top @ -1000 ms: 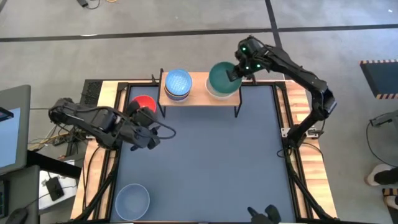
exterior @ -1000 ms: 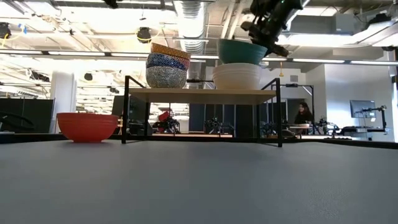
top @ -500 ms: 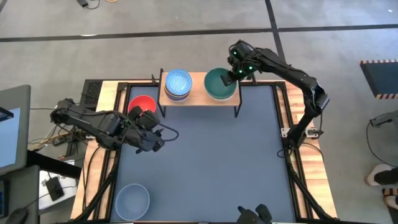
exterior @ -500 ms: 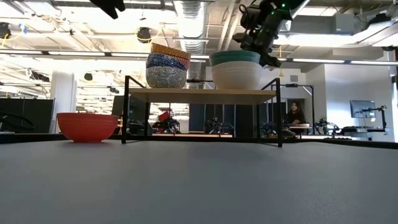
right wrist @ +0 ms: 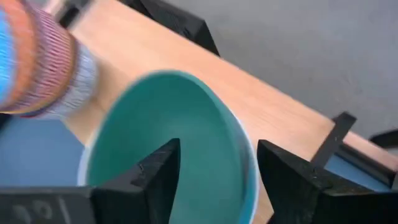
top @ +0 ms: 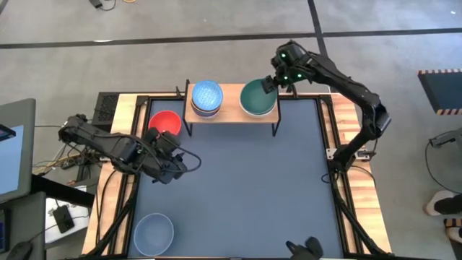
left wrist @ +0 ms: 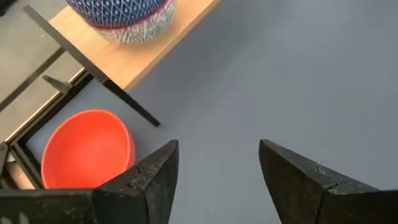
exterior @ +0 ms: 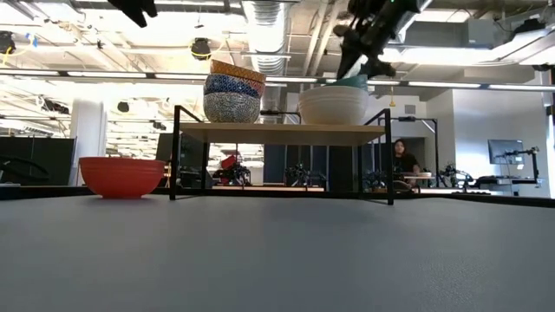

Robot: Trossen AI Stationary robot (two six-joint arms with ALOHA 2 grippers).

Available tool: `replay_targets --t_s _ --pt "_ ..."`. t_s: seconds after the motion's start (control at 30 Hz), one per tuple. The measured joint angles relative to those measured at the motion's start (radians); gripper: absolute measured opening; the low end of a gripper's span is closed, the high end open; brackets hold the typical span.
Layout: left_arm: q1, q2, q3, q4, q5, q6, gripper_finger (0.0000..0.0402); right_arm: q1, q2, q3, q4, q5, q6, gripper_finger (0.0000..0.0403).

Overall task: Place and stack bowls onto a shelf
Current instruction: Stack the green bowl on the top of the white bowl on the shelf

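Green bowl (top: 257,98) sits mouth-up, nested in the cream white bowl (exterior: 332,106) on the shelf (top: 232,111), just below and ahead of my right gripper (top: 271,83), whose jaws stand wide apart around its rim, gripping nothing. The shelf's long side runs across in front of me. Farther off along the plank, a stack of bowls (exterior: 232,91) stands upright. No writing is readable. My left gripper (left wrist: 214,177) hangs open over the table (top: 245,188), the red bowl (left wrist: 87,149) lying just off beside its jaws.
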Motion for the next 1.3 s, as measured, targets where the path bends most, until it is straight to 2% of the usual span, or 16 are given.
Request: replay_targets --t_s 0.2,0.37,0.53,0.7,1.13,1.3 --pt "-0.003 0.0 -0.09 0.01 0.057 -0.041 0.0207 0.01 -0.056 0.0 0.012 0.01 -0.007 0.0241" --pt "-0.006 0.001 -0.183 0.09 0.142 -0.073 0.0207 0.034 -0.06 -0.002 -0.053 0.086 -0.023 0.0235" --pt "-0.027 0.001 -0.236 0.141 0.133 -0.134 0.0207 0.055 -0.05 -0.056 -0.063 0.09 -0.031 0.0225" --pt "-0.055 0.001 -0.239 0.142 0.119 -0.164 0.0207 0.072 -0.05 -0.104 -0.05 0.088 -0.015 0.0223" --pt "-0.117 0.001 -0.239 0.143 0.094 -0.186 0.0207 0.066 -0.044 -0.103 -0.025 0.088 -0.034 0.0223" --pt "-0.131 0.001 -0.239 0.142 0.125 -0.203 0.0207 0.075 -0.037 -0.103 -0.012 0.096 -0.033 0.0223"
